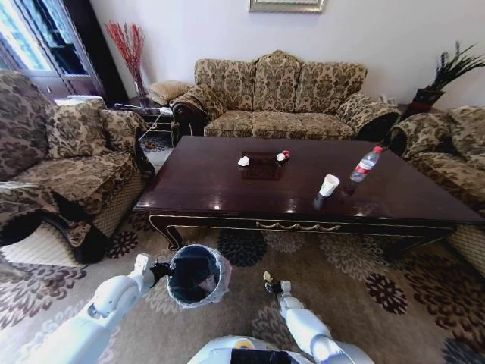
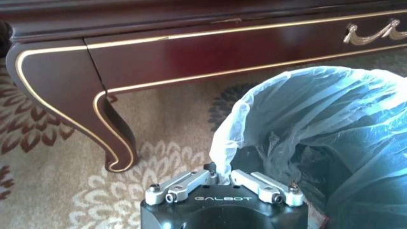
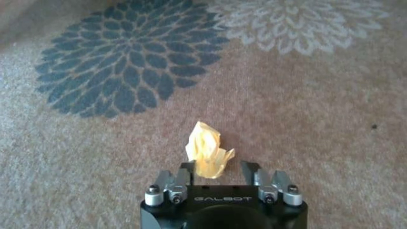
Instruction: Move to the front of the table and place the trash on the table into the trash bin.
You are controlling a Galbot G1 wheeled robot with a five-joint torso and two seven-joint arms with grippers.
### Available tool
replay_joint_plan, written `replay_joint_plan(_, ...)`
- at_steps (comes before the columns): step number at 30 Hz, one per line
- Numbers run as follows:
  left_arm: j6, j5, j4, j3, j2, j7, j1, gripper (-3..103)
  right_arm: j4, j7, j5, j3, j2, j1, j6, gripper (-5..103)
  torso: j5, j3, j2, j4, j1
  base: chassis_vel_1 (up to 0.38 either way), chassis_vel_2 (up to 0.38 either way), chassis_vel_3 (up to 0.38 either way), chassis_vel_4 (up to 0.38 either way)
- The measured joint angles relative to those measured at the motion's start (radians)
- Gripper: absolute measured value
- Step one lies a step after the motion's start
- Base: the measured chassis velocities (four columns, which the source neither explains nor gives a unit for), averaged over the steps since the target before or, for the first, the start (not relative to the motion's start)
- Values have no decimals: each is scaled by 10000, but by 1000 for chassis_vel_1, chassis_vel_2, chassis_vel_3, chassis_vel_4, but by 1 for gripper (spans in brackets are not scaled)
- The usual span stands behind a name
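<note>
The dark brown table (image 1: 212, 182) with gilt trim stands ahead of me. On it lie a crumpled white paper (image 1: 243, 161), a red-and-white scrap (image 1: 282, 156), a white paper cup (image 1: 329, 184) and a clear red-capped water bottle (image 1: 366, 164). My left gripper (image 1: 158, 270) (image 2: 220, 175) is shut on the bagged rim of the black trash bin (image 1: 221, 274) (image 2: 318, 124), held over the carpet before the table's front edge (image 2: 190, 47). My right gripper (image 1: 273, 287) (image 3: 218, 168) hangs low over the carpet, closing on a yellowish bit (image 3: 207, 150) (image 1: 267, 277).
A patterned sofa (image 1: 280, 98) stands behind the table, with armchairs at the left (image 1: 68, 167) and right (image 1: 447, 152). A curved table leg (image 2: 108, 133) is close to the bin. Flowered carpet (image 1: 364, 288) lies between me and the table.
</note>
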Motion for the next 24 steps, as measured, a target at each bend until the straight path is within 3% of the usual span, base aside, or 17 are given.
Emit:
replay_joint_plan(2, -3, -22, 0, 0, 8, -5, -11, 0, 33, -8, 0, -7, 6, -21, -27, 44, 0, 0, 2, 0, 0, 0, 0, 0, 0)
replay_joint_plan(5, -9, -93, -14, -59, 29, -30, -5, 0, 109, -34, 10, -22, 12, -88, -88, 27, 0, 2, 4, 0, 1, 0, 0, 0, 0)
replay_joint_plan(6, -9, -93, -14, -59, 29, -30, -5, 0, 109, -34, 10, -22, 12, -88, -88, 27, 0, 2, 4, 0, 1, 0, 0, 0, 0)
replay_joint_plan(12, -29, -100, -29, -116, 9, -39, 50, 0, 542, -107, 59, -87, -73, -385, -208, 1, 0, 5, 8, 1, 2, 0, 0, 0, 0)
replay_joint_plan(18, -32, -100, -48, -115, 8, -42, 65, 0, 1391, -156, 140, -166, -285, -894, -333, -2, 1, 6, 11, 1, 3, 0, 0, 0, 0)
replay_joint_plan(24, -57, -139, -43, -267, 94, -52, 53, 0, 5585, -665, 250, -290, -1346, -2952, -364, -2, 0, 7, 14, -1, 3, 0, 0, 0, 0)
